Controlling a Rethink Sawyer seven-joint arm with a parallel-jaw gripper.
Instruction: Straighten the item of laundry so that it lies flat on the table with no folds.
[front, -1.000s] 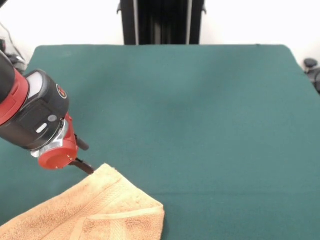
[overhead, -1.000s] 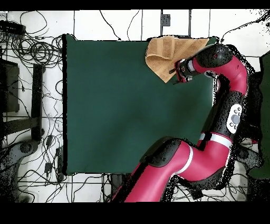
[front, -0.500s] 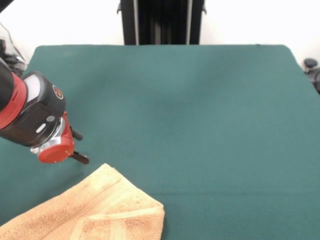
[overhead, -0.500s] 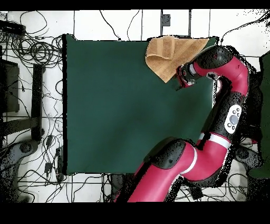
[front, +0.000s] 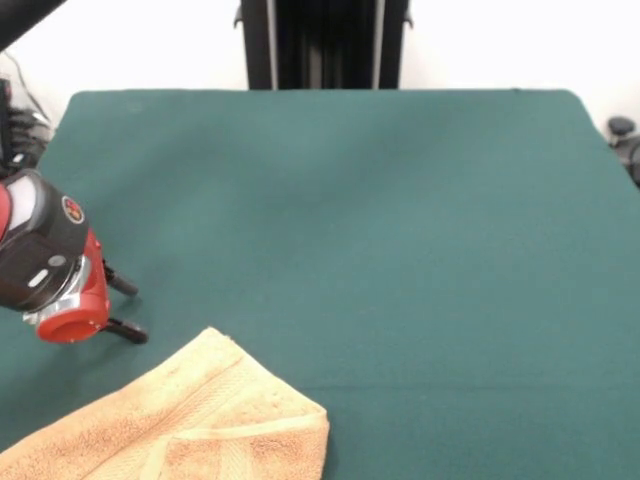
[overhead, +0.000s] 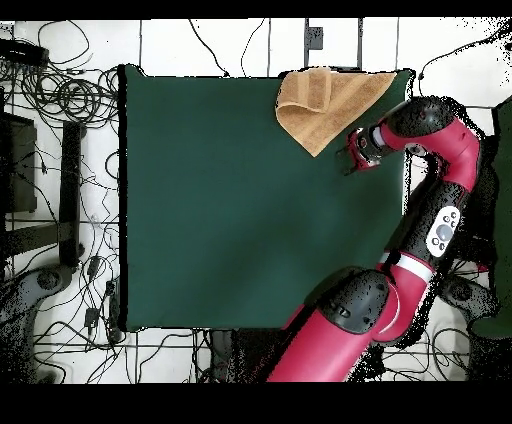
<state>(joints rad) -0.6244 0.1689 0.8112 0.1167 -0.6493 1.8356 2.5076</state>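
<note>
The golden-tan towel (front: 200, 425) lies at the near left corner of the green table (front: 400, 250) in the front view, with one part folded over on top of the rest. From overhead the towel (overhead: 325, 105) sits at the table's (overhead: 200, 200) top right edge, a flap doubled over at its left side. My gripper (front: 128, 309) hovers just left of the towel's far corner, apart from it, open with nothing between its fingers. In the overhead view the gripper (overhead: 351, 153) sits just right of the towel's lower tip.
The red arm (overhead: 440, 200) runs along the table's right edge in the overhead view. Tangled cables (overhead: 60, 100) lie on the floor to the left of the table. The towel's near part runs past the picture's bottom edge in the front view.
The gripper has drawn back from the towel's corner, leftward in the front view, and no longer touches it. The towel has kept its place and shape.
</note>
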